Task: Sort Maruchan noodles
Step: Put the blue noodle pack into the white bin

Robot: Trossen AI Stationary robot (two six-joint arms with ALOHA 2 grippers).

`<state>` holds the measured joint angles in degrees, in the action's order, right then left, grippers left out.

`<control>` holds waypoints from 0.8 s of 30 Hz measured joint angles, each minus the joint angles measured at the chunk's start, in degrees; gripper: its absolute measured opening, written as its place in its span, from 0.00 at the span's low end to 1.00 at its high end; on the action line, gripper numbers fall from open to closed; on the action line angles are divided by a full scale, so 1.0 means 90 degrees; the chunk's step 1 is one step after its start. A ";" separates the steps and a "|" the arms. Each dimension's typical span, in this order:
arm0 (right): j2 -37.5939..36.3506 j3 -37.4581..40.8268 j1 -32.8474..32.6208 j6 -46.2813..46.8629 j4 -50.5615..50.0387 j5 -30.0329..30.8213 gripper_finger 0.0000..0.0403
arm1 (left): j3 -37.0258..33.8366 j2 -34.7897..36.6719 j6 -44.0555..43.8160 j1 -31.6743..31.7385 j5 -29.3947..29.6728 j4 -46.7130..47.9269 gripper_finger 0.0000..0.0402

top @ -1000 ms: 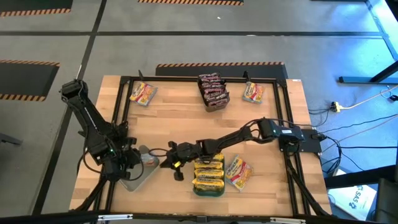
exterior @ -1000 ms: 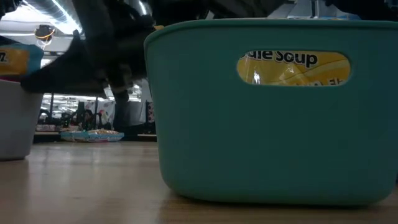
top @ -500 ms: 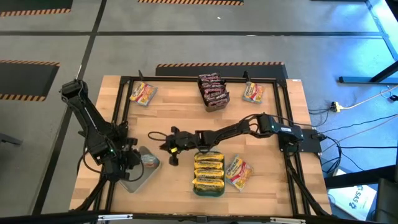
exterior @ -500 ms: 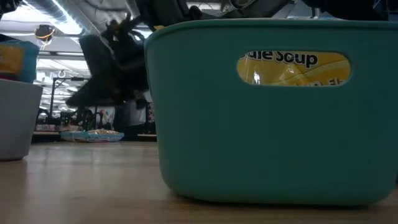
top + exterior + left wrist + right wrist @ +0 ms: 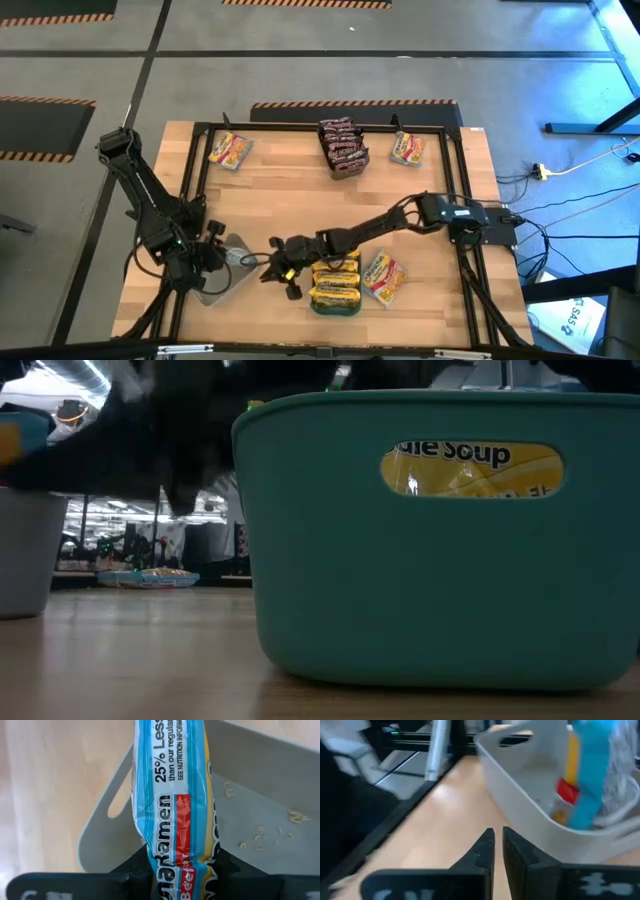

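Packet (image 5: 172, 820) blue-striped, crinkly, upright.

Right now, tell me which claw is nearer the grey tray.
Left. The left claw hangs right over the grey tray, gripping a blue noodle packet above it. The right claw, shut and empty, sits just beside the tray.

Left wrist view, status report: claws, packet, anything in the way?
Left claw shut on blue ramen packet over grey tray. Right claw shut, empty, beside that tray. Nothing blocking the tray.
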<state>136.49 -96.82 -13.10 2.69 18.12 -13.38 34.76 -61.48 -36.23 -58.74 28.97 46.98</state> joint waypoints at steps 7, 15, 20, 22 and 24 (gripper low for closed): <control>0.0403 -0.0179 0.0099 0.0152 0.0530 0.0920 0.06 | 0.0000 -0.0002 0.0381 0.0233 0.0049 -0.0041 0.23; 0.0449 -0.0282 0.0462 0.0145 0.0405 0.0988 0.06 | -0.0001 0.0003 0.0369 0.0250 0.0032 0.0073 0.23; 0.0438 -0.0306 0.0659 0.0119 0.0136 0.1344 0.06 | 0.0000 0.0002 0.0371 0.0244 -0.0059 0.0221 0.23; 0.0437 -0.0306 0.0731 0.0003 0.0003 0.1426 0.06 | 0.0000 0.0003 0.0394 0.0252 0.0000 0.0335 0.23; 0.0439 -0.0304 0.0764 -0.0053 -0.0048 0.1411 0.06 | 0.0000 0.0001 0.0422 0.0245 0.0056 0.0440 0.23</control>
<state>140.44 -99.55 -6.23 2.21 17.70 -0.68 34.76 -61.47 -32.42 -56.53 29.47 50.95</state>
